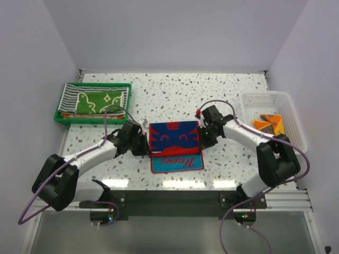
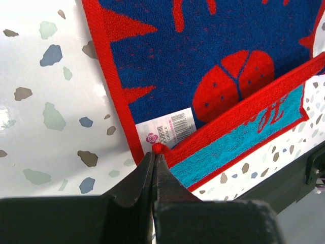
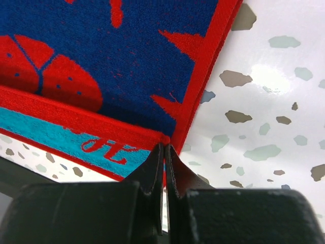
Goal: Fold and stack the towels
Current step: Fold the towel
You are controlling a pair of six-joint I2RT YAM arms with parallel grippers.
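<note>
A red-edged towel (image 1: 174,138), dark blue with a red cartoon face, lies at the table's middle. Its upper layer is folded over a teal strip with red lettering (image 1: 177,162). My left gripper (image 1: 147,147) is shut on the folded layer's left corner, and in the left wrist view the left gripper (image 2: 155,150) pinches the red hem beside a white label (image 2: 170,128). On the opposite side, my right gripper (image 1: 203,138) is shut on the right corner. In the right wrist view, the right gripper (image 3: 164,145) nips the hem corner of the towel (image 3: 101,40). A striped towel (image 1: 74,94) and a green towel (image 1: 98,103) lie folded at the far left.
The folded towels sit in a green tray (image 1: 92,120) at the back left. A white mesh basket (image 1: 288,114) at the right holds an orange towel (image 1: 270,123). Speckled tabletop surrounds the middle towel, with white walls on three sides.
</note>
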